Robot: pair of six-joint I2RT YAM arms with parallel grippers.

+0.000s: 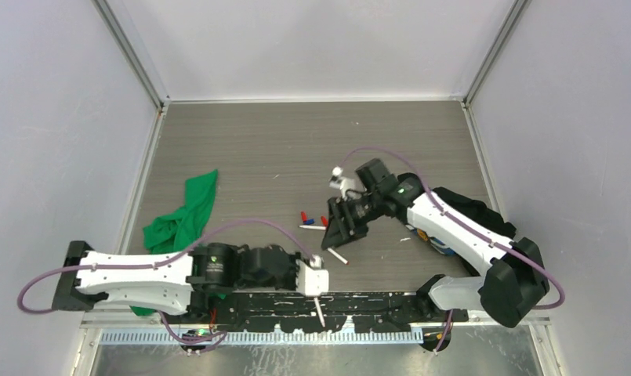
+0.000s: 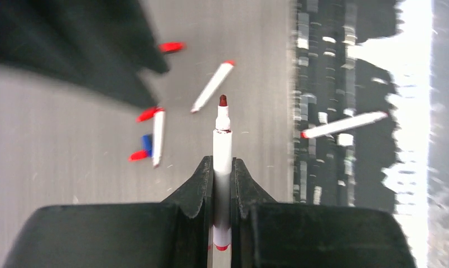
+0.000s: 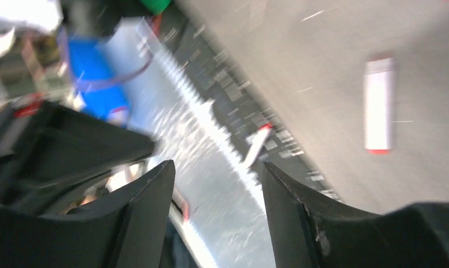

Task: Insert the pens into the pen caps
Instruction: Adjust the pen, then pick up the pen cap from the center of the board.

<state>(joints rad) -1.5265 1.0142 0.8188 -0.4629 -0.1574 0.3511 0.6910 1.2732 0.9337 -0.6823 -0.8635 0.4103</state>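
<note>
Between the two black fingers of the left gripper (image 2: 222, 161), a white pen (image 2: 222, 137) is clamped by its barrel. Its dark red tip is bare and points away from the wrist (the barrel runs straight along the gripper's own line).

Just ahead of that tip a second pen (image 2: 212, 86) lies loose and slanted on the grey table (image 1: 296, 141), red at its far end. Beside it a third pen (image 2: 158, 137) lies flat. A red cap (image 2: 149, 114) sits at one end of it, touching or nearly so; I cannot tell which. A blue cap (image 2: 147, 144) and a second red cap (image 2: 138, 155) lie just beside its barrel, and a third red cap (image 2: 172, 47) lies farther on. A fourth pen (image 1: 319, 311) rests off the tabletop, across the black base rail (image 1: 390, 301) at the near edge.

The right gripper (image 3: 216, 167) hangs over this cluster from the right with its fingers spread and nothing between them. In the top view it is just beside the caps, so the room around them is tight.

The widest open stretch of table lies beyond the cluster, toward the far wall (image 1: 312, 47). The left arm (image 1: 139, 274) lies along the near edge, and the right arm (image 1: 453, 227) crosses the near right part of the table. A crumpled green cloth (image 1: 185, 215) lies near the table's left edge, well apart from the pens. Pale walls close the table in on the left, far and right sides.
</note>
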